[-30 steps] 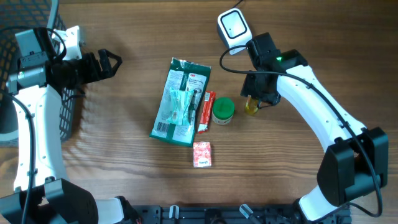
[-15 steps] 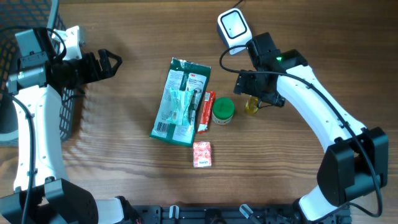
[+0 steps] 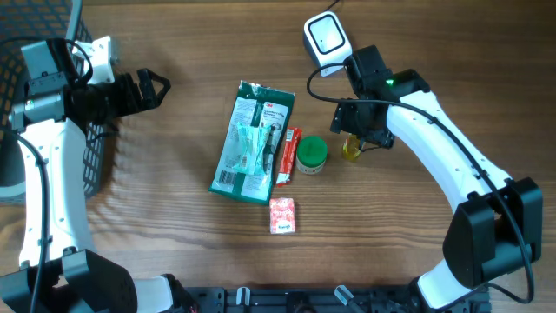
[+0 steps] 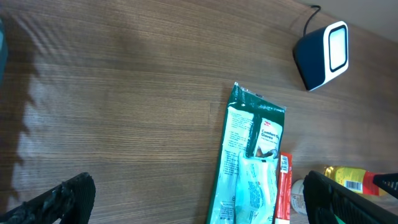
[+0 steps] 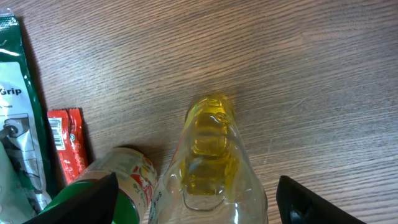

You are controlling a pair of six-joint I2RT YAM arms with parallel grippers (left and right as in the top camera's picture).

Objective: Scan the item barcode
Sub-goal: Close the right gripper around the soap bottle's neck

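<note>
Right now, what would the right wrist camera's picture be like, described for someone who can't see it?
A clear bottle of yellow liquid stands on the wooden table between the right gripper's open fingers. Left of it are a green-lidded tub, a red packet and the edge of a green package.

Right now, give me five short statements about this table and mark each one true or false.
1. The clear bottle of yellow liquid stands between the right end effector's fingers. True.
2. The right end effector is clamped on that bottle. False: its fingers stand clear of it on both sides.
3. The small pink box rests on the flat green package. False: it lies apart from it, on the bare wooden table.
4. The green-lidded round jar sits between the slim red packet and the bottle. True.
5. The left end effector holds that package. False: it is open and empty, away from the package.
</note>
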